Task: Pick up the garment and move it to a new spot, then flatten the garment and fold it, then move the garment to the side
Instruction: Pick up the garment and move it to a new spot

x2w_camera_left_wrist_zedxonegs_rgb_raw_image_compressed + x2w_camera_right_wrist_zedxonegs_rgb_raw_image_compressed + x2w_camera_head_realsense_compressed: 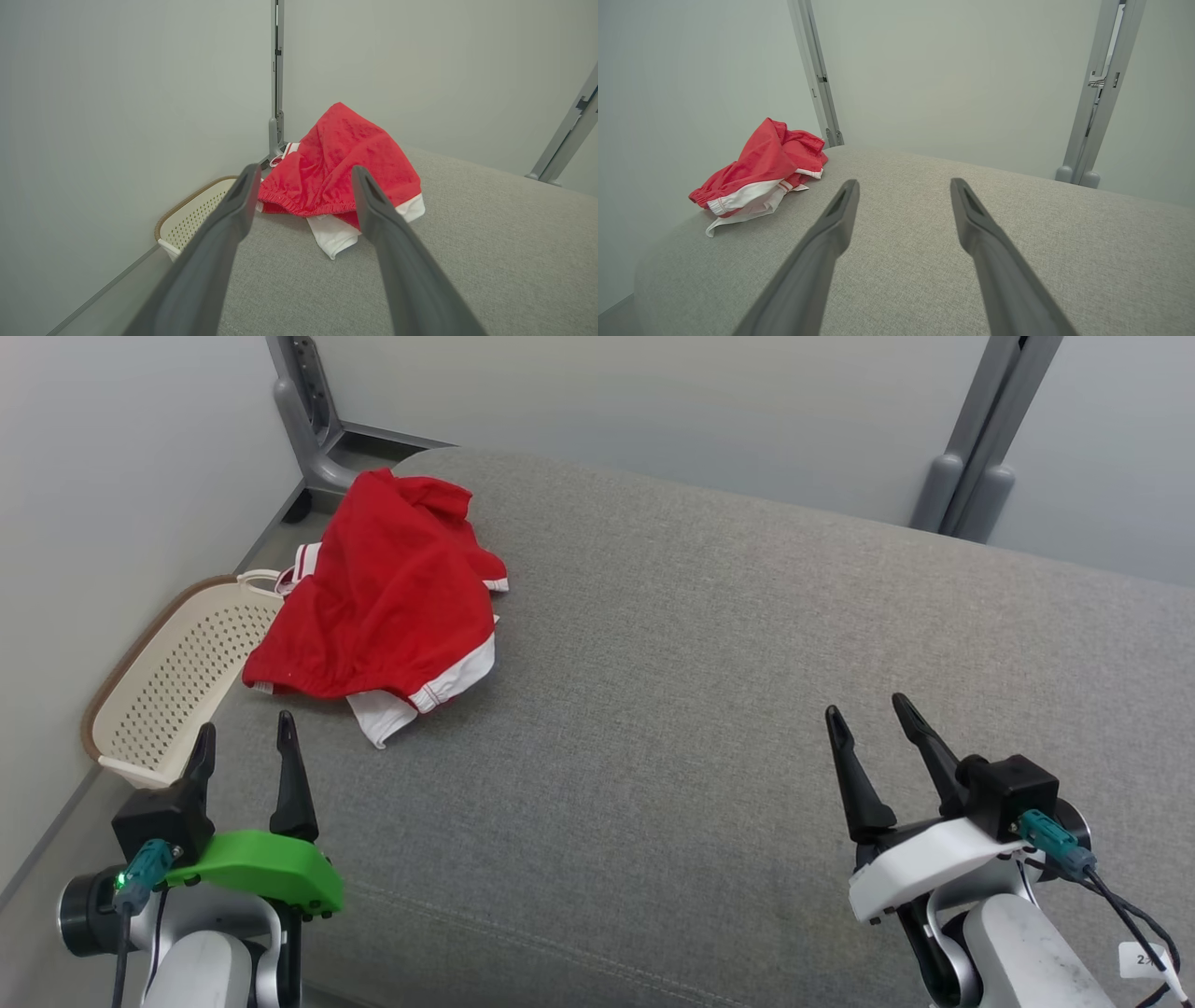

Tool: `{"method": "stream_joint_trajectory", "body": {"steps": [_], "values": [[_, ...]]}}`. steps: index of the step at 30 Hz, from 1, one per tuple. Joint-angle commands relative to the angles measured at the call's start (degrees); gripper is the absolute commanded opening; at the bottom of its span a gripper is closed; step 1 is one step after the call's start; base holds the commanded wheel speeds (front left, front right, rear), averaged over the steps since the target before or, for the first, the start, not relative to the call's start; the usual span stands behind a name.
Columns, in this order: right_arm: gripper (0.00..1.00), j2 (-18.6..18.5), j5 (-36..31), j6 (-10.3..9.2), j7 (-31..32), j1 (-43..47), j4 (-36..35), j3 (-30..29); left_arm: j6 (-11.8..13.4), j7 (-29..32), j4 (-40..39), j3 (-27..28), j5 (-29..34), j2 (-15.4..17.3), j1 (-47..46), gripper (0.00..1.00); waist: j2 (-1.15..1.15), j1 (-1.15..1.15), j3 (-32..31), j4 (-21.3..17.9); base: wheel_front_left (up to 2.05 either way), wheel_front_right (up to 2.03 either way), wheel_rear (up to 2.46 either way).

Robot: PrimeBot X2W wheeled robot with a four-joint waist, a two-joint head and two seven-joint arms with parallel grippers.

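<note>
Ahead of your left gripper [245, 723], near its fingertips and slightly to their right, the garment [373, 597] is lying crumpled on the grey cushion [728, 691]. Your head view is giving you both grippers at once. It is also showing the basket [177, 681] sitting beside the cushion, just ahead and left of the left gripper, with the garment's left edge overlapping its rim. Your left wrist view is adding the gathered elastic hem facing that gripper. Your right wrist view is showing the heap side-on, well apart from the right gripper [866, 706] and off to its left. You are looking at red cloth with white trim, bunched into a peak, a white flap poking out toward the left gripper. Both grippers are standing with fingers spread wide apart, holding nothing and touching nothing.
</note>
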Motion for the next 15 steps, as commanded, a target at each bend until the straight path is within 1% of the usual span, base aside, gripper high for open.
{"method": "stream_joint_trajectory", "body": {"steps": [1, 4, 5, 8, 9, 11, 15], "values": [[1.00, -0.2, 0.3, 0.00, -0.4, -0.8, 0.2, 0.0, 0.0, 0.1, -0.2, -0.1, -0.8, 0.4, 0.4, 1.00, 0.00, 0.00, 0.1, -0.2, 0.00, 0.00, 0.00], [1.00, -0.2, 0.3, 0.00, -0.4, -0.8, 0.1, 0.1, -0.8, 1.5, -0.1, -0.3, -1.5, 0.7, -0.2, 1.00, 0.00, 0.00, 0.2, -0.4, 0.00, 0.00, 0.00], [1.00, -0.2, 0.2, 0.00, -0.3, -0.9, 0.0, 0.3, -1.4, 3.3, -0.1, -0.3, -2.5, 0.8, -1.3, 1.00, 0.00, 0.00, 0.4, -0.7, 0.00, 0.00, 0.00], [1.00, -0.3, 0.2, 0.00, 0.1, -1.1, -0.3, 0.8, -2.0, 6.1, -0.7, -0.1, -3.3, 1.7, -3.0, 1.00, 0.00, 0.00, 1.0, -1.9, 0.00, 0.00, 0.00], [1.00, -0.3, 0.2, 0.00, 0.1, -1.1, -0.3, 0.8, -2.0, 6.1, -0.7, -0.1, -3.3, 1.7, -3.0, 1.00, 0.00, 0.00, 1.0, -1.9, 0.00, 0.00, 0.00], [1.00, -0.5, 0.2, 0.00, 0.4, -1.3, -0.4, 0.7, -2.4, 8.3, -0.9, -0.3, -3.5, 2.6, -4.4, 1.00, 0.00, 0.00, 1.8, -2.8, 0.00, 0.00, 0.00], [1.00, -0.9, -0.1, 0.00, 0.7, -2.5, -1.0, 1.1, -3.9, 12.8, 0.1, -0.2, -5.9, 2.9, -8.0, 1.00, 0.00, 0.00, 3.9, -5.2, 0.00, 0.00, 0.00]]}}
